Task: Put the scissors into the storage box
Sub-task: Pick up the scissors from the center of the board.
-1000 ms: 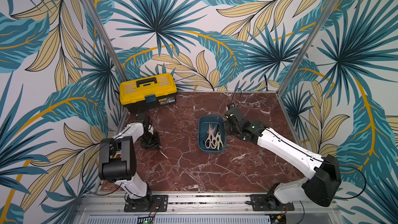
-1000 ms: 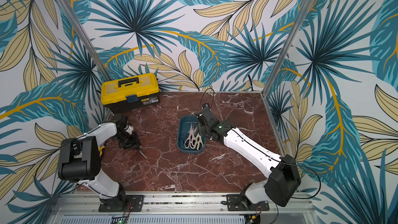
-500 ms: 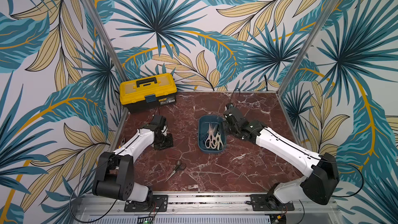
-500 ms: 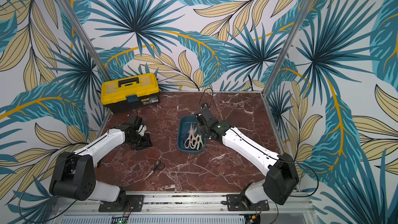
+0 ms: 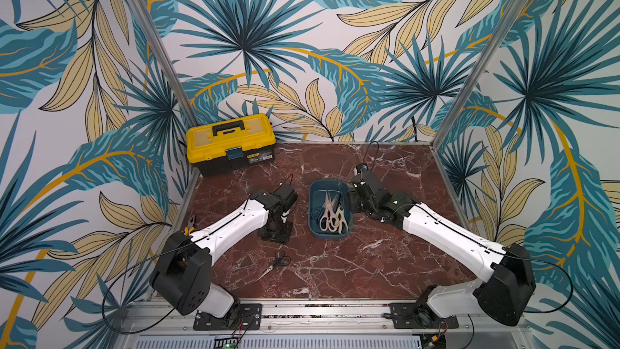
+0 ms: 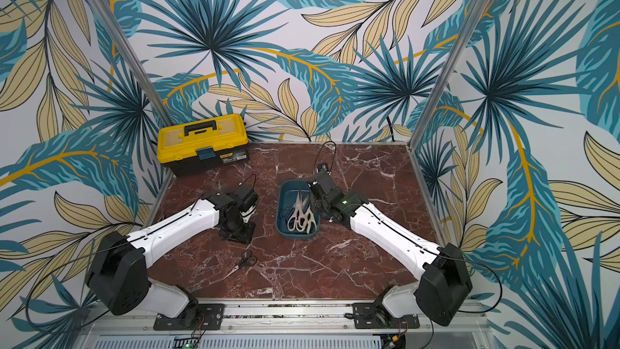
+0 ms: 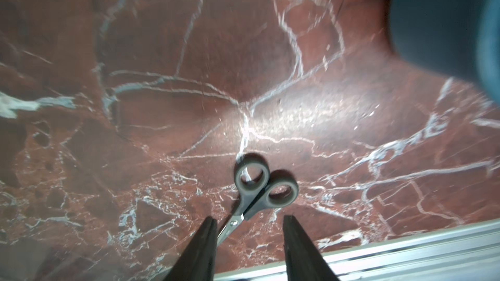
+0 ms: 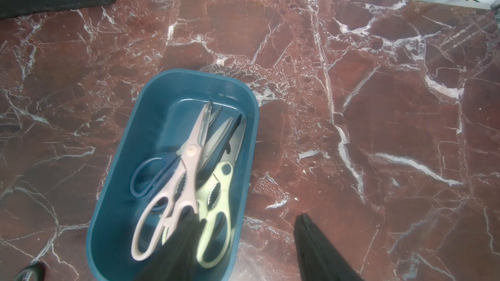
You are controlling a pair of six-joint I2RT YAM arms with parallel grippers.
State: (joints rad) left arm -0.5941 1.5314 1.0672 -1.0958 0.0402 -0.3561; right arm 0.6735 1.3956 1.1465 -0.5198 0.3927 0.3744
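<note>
Left wrist view had the small black-handled scissors lying flat on the tabletop, just ahead of the left jaws, which stood apart and gripped nothing. The pivot sat in the gap between the two dark fingers, the rings pointed away from them, and the long axis ran on a slant, closer to one finger than the other. In both top views that pair lay alone toward the front rail, blades toward the base of the left arm, rings toward the storage box but well apart from it. The left arm was plainly the nearer, stretched low with its wrist bent down beside the box. The right arm lay along the box's other side, right jaws also apart and empty, one finger over the box and its mate outside the wall. Inside lay a cream-handled pair, a pale green pair and a blue-handled pair (more may have been hidden beneath). To my eye the left jaws wanted squaring across that slanted axis before closing.
</note>
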